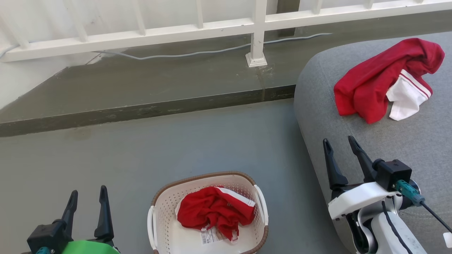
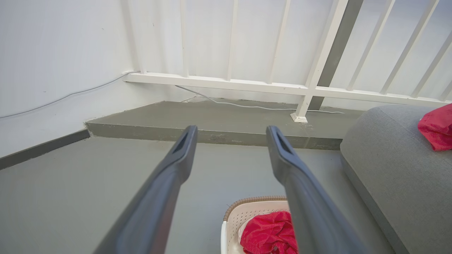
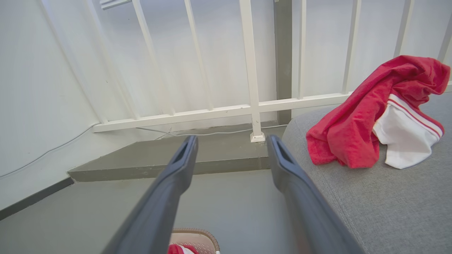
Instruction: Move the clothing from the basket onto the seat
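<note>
The basket (image 1: 163,211) stands on the floor (image 1: 176,148) left of the seat (image 1: 370,148), with one piece of clothing (image 1: 212,210) lying in it; a second piece of clothing (image 1: 367,84) lies on the seat toward its rear. Behind both runs a raised step (image 1: 159,81) carrying a railing (image 1: 176,33), a cable (image 1: 197,53) lying along it. The left tool (image 1: 88,190) hangs left of the basket, the right tool (image 1: 338,139) by the seat's near edge.

You've got clothing (image 1: 367,88), upper right of frame: soft matt red cloth, white panels. Seat (image 1: 406,148) under it: coarse woven grey fabric, stitched seam. Basket (image 1: 160,211), bottom centre: perforated smooth cream plastic, brown woven-look rim, paper label (image 1: 211,235). Floor (image 1: 141,151): smooth matt grey. Railing (image 1: 257,31): white-painted, smooth.
</note>
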Controlling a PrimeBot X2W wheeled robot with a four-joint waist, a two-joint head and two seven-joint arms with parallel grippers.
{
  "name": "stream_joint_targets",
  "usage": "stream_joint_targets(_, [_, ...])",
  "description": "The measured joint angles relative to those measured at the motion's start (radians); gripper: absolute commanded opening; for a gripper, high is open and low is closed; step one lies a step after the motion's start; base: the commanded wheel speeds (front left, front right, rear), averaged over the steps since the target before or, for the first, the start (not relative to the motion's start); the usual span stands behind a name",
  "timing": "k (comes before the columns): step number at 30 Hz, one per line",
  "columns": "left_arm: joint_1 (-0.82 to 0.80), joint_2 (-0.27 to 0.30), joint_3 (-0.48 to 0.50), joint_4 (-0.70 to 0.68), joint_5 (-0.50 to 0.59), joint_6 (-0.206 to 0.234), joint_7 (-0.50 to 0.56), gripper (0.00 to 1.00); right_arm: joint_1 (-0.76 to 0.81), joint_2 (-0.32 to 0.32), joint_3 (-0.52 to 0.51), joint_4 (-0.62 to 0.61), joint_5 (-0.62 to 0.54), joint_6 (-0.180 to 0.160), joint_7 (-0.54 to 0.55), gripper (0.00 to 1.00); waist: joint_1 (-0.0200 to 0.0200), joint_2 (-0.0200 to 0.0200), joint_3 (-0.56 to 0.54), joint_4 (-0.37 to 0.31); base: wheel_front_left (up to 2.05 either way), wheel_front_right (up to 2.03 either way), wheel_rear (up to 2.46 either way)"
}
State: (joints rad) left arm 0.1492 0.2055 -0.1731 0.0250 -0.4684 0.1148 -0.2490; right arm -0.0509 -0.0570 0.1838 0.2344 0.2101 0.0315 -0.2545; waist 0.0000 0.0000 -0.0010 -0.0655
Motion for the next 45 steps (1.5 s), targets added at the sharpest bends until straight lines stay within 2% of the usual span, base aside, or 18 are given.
stream_joint_targets(10, [0.003, -0.002, 0.008, -0.014, 0.007, -0.001, 0.000, 1.00, 0.000, 0.000, -0.001, -0.031, 0.000, -0.007, 0.000, 1.00, 0.0000, 0.0000, 0.022, 0.000, 0.00, 0.00, 0.00])
stream_joint_targets(21, [-0.016, 0.003, 0.000, -0.035, 0.016, -0.020, 0.000, 1.00, -0.026, 0.001, -0.023, -0.081, 0.000, -0.016, 0.000, 1.00, 0.0000, 0.0000, 0.103, -0.001, 0.00, 0.00, 0.00])
stream_joint_targets(33, [-0.184, 0.007, -0.060, 0.006, 0.054, -0.063, 0.026, 1.00, -0.180, -0.004, -0.071, -0.132, 0.000, -0.025, 0.000, 1.00, 0.0000, 0.0000, 0.252, -0.006, 0.00, 0.00, 0.00])
stream_joint_targets(45, [-0.373, -0.001, -0.125, 0.130, 0.078, -0.098, 0.094, 1.00, -0.359, -0.006, -0.105, -0.195, 0.000, -0.034, 0.000, 1.00, 0.0002, 0.0000, 0.418, -0.029, 0.00, 0.00, 0.00])
